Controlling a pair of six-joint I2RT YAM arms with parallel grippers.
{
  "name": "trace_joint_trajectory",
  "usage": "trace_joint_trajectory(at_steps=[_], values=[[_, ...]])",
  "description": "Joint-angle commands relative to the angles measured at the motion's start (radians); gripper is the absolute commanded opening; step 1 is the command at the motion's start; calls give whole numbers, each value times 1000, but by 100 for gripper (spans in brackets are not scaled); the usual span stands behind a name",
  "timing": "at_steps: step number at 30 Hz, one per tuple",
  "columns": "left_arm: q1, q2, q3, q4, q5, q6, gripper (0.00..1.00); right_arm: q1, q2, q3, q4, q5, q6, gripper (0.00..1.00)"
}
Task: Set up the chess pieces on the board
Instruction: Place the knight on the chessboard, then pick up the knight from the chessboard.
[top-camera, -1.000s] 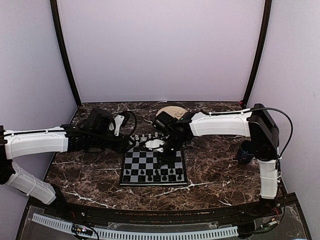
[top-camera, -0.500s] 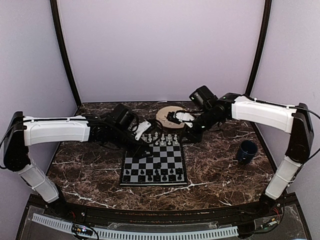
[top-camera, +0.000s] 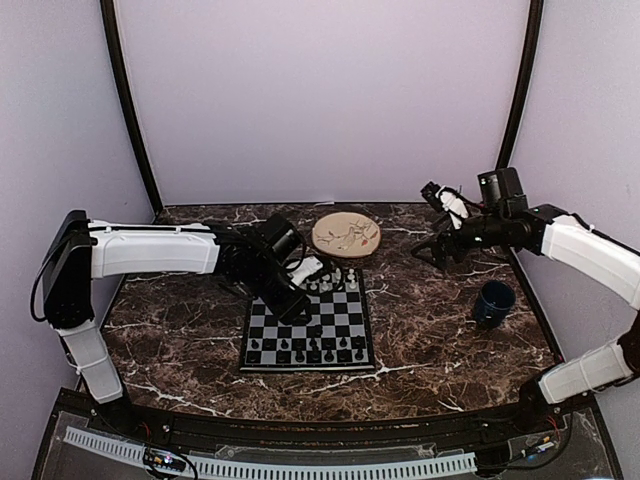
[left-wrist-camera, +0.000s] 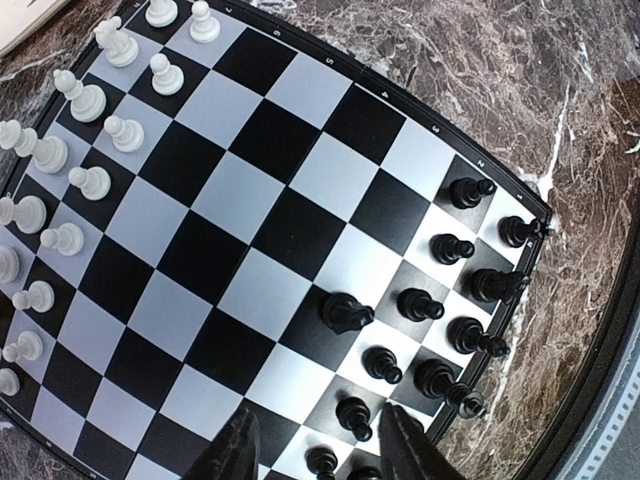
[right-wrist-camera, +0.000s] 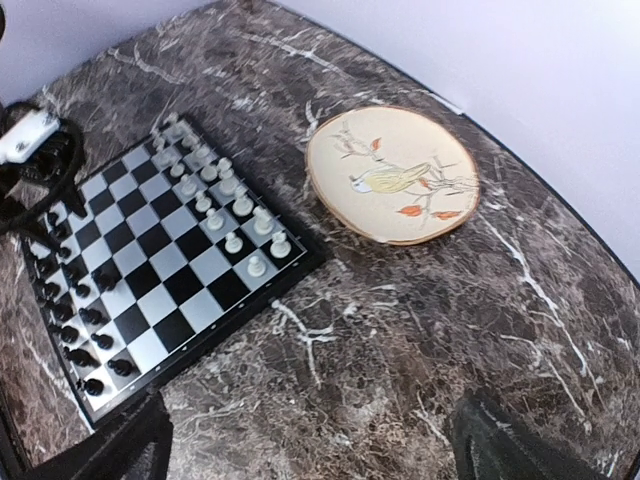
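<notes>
Setup looks close to done, judging by the layout. Board (top-camera: 310, 325) sits mid-table on the marble table (top-camera: 420, 350), just in front of the arm bases, with the patterned plate (top-camera: 346, 233) just beyond its far edge and a dark mug (top-camera: 493, 302) well off to the right.

White pieces (left-wrist-camera: 95, 183) fill the two far ranks by the plate. Black pieces (left-wrist-camera: 452, 248) fill the near ranks. One black piece (left-wrist-camera: 345, 312) stands alone a rank ahead of the black rows, upright as far as I can tell.

Left gripper (left-wrist-camera: 315, 425) hangs low over the black side, jaws part-way apart with nothing between them, and the lone piece is just ahead of the fingertips. Right gripper (top-camera: 438, 254) is up and off to the right of the plate, jaws spread wide, holding nothing.

My read is that the left arm is working that lone black piece. Can't count the black rows well enough to say which home square is vacant. Next move probably needs a small advance, a narrow pinch on the stem and a clean lift. Neighbours are tightly packed, so the finger approach should run along the rank gap to avoid toppling them.

Board is square, so no long axis. Its edges run roughly parallel to the table's near edge. Ranks run left-right, white side pointing away from the arms and black side toward them.
</notes>
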Motion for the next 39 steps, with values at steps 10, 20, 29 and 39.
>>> trace_joint_trajectory(at_steps=[10,20,29,39], values=[[-3,57,64,-81,11,37,43,-220,-78,-236,276,-283,150,100],[-19,126,114,-37,115,53,40,-221,-63,-246,278,-354,74,91],[-26,190,161,-33,89,65,34,-221,-50,-245,268,-353,60,90],[-29,218,172,-38,65,88,18,-221,-40,-239,262,-361,57,89]])
